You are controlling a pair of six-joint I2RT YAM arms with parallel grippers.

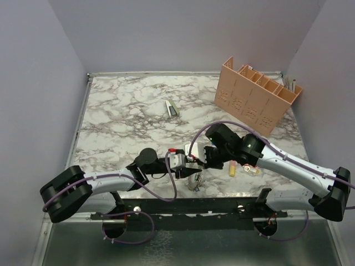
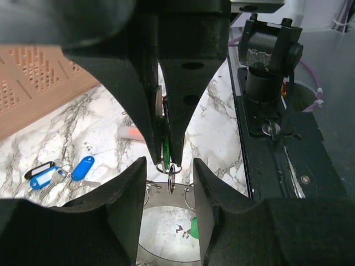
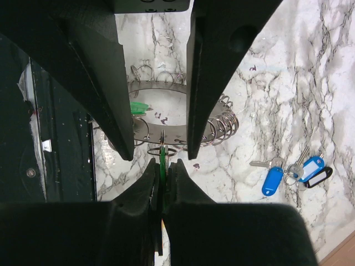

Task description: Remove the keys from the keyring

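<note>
Two grippers meet nose to nose over the near middle of the marble table (image 1: 122,111), just ahead of the arm bases. The right gripper (image 3: 165,162) is clamped tight on the green key (image 3: 162,158), pinching its plastic head edge-on between the fingertips. A small split ring (image 2: 169,176) hangs under that key, just above the keyring (image 3: 161,88). Whether it is threaded on the band cannot be told. The left gripper (image 2: 170,162) has its jaws apart, one finger on each side of the pinched key and the small ring, and grips nothing. The keyring hangs in the air just beneath both grippers. It is a wide grey band with an open centre, and thin wire rings (image 3: 224,122) crowd along its outer edge. A second green head (image 3: 138,107) sits at the band's inner edge, beside one left finger. Blue-headed keys (image 3: 273,181) lie loose on the marble, well apart from the keyring on the right arm's side, with a blue tag and a dark tag (image 3: 312,170) bunched next to them. A yellow tag (image 1: 232,168) lies to the right of the grippers, nearer the front than that bunch. A tan slotted crate (image 1: 258,94) stands at the far right corner. A small pale object (image 1: 172,108) lies mid-table farther back, too small to identify.
</note>
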